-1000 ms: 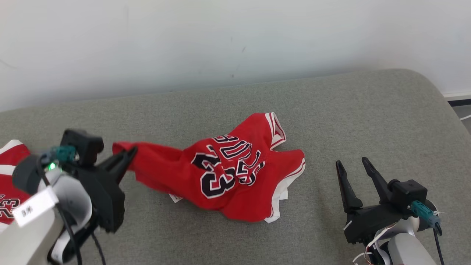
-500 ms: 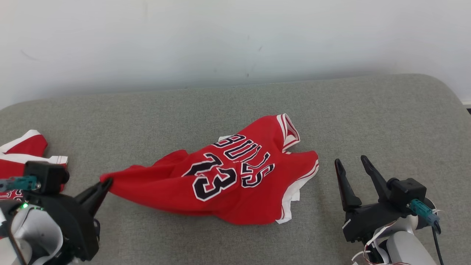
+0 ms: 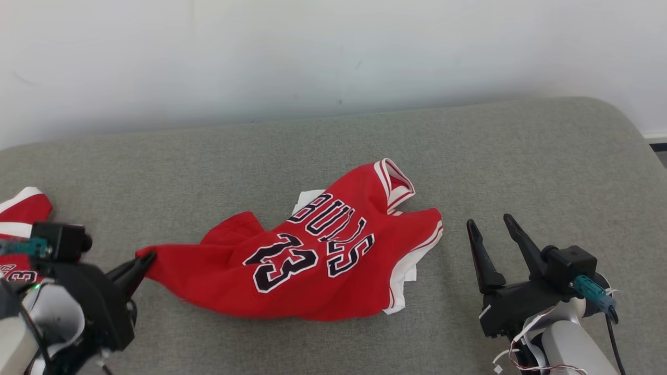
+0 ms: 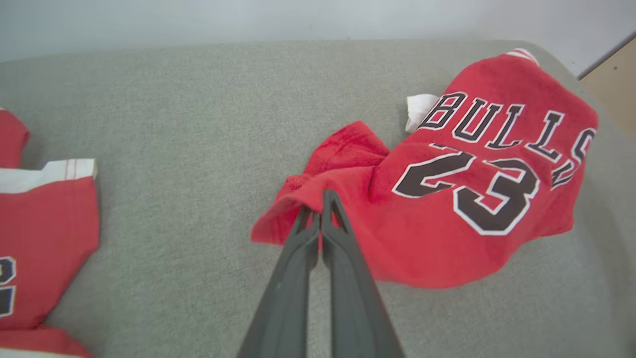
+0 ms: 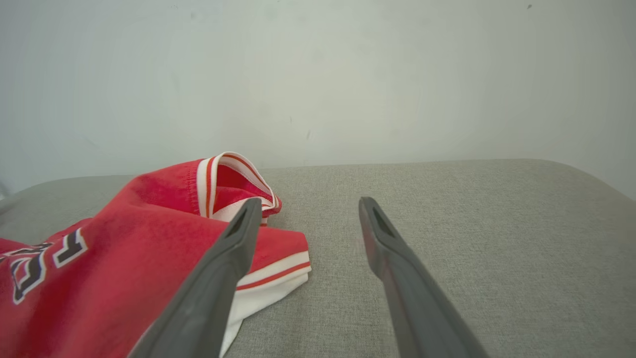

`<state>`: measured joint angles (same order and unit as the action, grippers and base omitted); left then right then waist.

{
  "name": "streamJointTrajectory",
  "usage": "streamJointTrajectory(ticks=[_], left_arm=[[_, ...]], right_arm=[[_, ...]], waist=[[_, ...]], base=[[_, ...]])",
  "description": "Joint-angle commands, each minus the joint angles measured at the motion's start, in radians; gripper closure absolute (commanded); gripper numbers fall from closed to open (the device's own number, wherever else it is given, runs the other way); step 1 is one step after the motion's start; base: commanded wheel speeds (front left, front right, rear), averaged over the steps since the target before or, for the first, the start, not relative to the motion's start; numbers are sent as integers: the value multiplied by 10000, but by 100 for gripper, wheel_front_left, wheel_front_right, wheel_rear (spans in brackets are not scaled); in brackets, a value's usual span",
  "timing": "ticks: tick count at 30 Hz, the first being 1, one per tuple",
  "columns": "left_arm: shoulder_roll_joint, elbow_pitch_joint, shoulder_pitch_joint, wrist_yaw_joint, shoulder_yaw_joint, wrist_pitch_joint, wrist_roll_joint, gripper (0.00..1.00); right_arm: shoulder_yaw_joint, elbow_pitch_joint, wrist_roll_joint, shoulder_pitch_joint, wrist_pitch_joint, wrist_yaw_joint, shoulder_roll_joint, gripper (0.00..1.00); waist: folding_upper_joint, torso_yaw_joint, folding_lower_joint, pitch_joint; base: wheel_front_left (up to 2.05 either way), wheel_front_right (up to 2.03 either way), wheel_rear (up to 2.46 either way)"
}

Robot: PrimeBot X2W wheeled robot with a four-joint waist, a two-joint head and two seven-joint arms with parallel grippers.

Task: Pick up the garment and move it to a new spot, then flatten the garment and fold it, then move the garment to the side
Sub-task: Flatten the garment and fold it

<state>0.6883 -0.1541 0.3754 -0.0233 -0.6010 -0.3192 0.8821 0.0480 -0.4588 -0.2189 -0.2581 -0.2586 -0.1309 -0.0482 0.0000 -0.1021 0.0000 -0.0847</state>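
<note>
Fingers (image 4: 298,268) of left arm (image 3: 52,323) pinch jersey (image 4: 437,258) corner; right fingers (image 3: 479,255) apart.

Garment (image 3: 312,271): red, black lettering & nos. w/ white outline, red-white striped trim, white lining. 2nd jersey (image 3: 21,208), at left edge of padded surface (image 3: 521,156): same red, white band, black digits. Padded surface: plain grey-green weave. Wall (image 3: 333,52): off-white. Left gripper (image 3: 149,257) & right gripper (image 3: 489,220): black fingers.
</note>
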Motion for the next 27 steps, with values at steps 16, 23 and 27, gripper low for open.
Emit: streamJointTrajectory(ticks=[16,23,27], left_arm=[[-852,-2781,2909,-983,-70,621,-50,100],[-1253,-4039,3745,-1085,-517,1340,78,100],[-1233,-4425,4001,-1090,-687,2018,-1,100]], right_arm=[[167,130,-195,-447,-70,3,-36,0],[307,278,-309,-636,-72,3,-38,0],[352,340,-310,-678,-72,3,-38,0]], waist=[[0,-1181,0,-733],[0,-1701,0,-1193],[0,-1864,0,-1339]], base=[[0,0,0],[0,0,0],[0,0,0]])
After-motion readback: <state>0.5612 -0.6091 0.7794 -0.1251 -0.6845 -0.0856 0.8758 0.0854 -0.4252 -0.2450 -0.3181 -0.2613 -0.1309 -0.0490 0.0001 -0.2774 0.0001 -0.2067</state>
